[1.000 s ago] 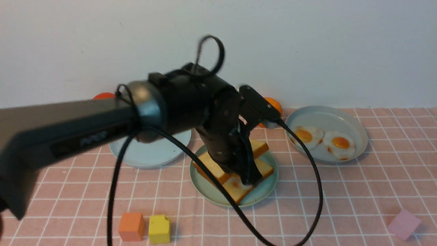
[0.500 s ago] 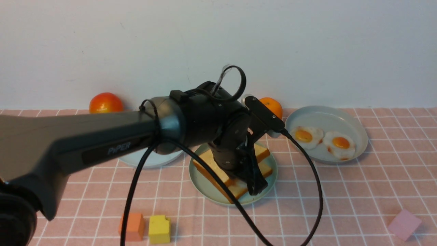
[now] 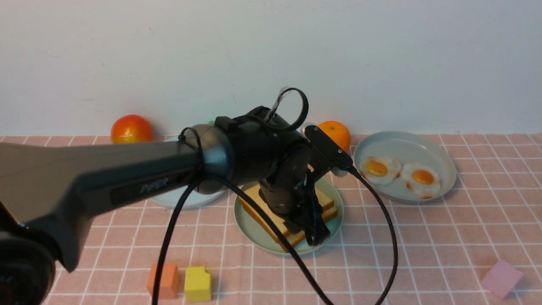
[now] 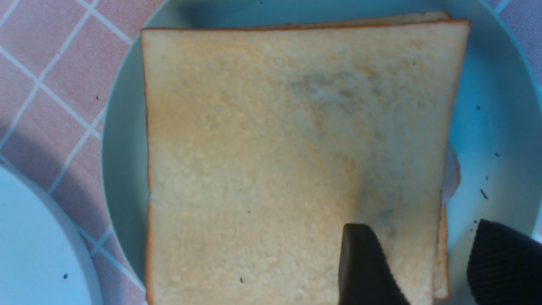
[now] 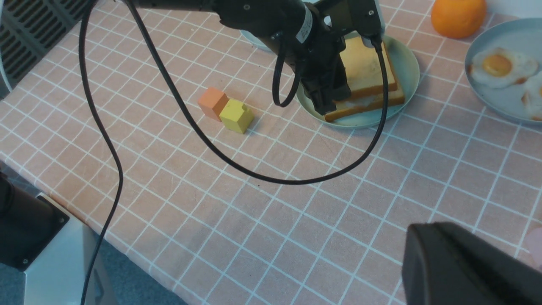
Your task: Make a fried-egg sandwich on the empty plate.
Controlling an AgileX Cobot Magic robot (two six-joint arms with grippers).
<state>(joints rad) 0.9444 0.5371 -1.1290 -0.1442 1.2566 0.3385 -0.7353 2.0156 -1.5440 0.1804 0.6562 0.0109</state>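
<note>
Fried-egg sandwich assembled on the mint-green plate, which sits mid-table between the pale blue plate on its left and the grey dish on its right. The top slice lies flat over the lower slice, their edges nearly aligned. A sliver of the egg white shows between them at one side.

The left gripper points down at the near right corner of the sandwich with its jaws moderately parted and holding nothing. In the left wrist view one finger is over the top slice and the other finger is over bare plate beyond the crust; whether the first touches the bread cannot be told.

Of the right gripper only a dark edge shows in its own wrist view, well apart from the plate, so its opening cannot be judged.

Two spare fried eggs lie in the grey dish. Against the far wall are an orange and a red fruit. At the near edge are an orange cube touching a yellow block, and far right a pink block
</note>
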